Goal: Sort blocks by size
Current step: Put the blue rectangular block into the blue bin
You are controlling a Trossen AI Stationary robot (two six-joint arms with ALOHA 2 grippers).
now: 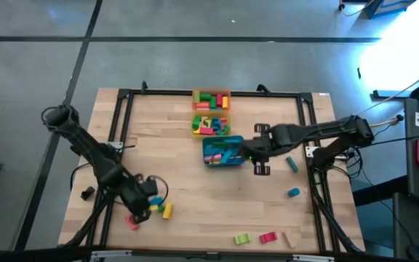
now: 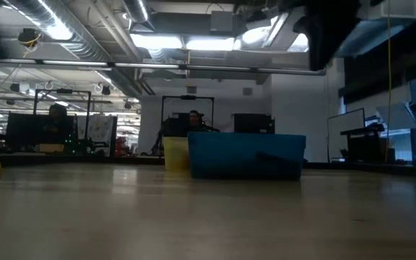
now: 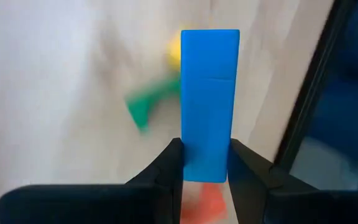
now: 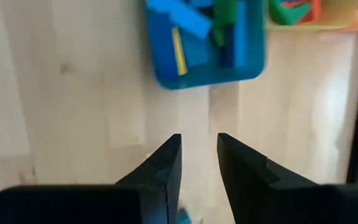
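Blue bar (image 3: 209, 102) clamped in the left pincer (image 3: 205, 163), right pincer (image 4: 199, 163) empty and narrowly parted by the teal tray (image 1: 222, 152); trays part-filled, loose blocks (image 1: 254, 238) remain.

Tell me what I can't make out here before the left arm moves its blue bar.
- Left gripper, high view: its own body hides part of the blue bar.
- Green piece, left wrist view: blurred, shape unclear.
- Red block, left wrist view: mostly behind the bar and fingers.
- Teal tray, low view: its wall hides the contents.
- Right gripper: empty.
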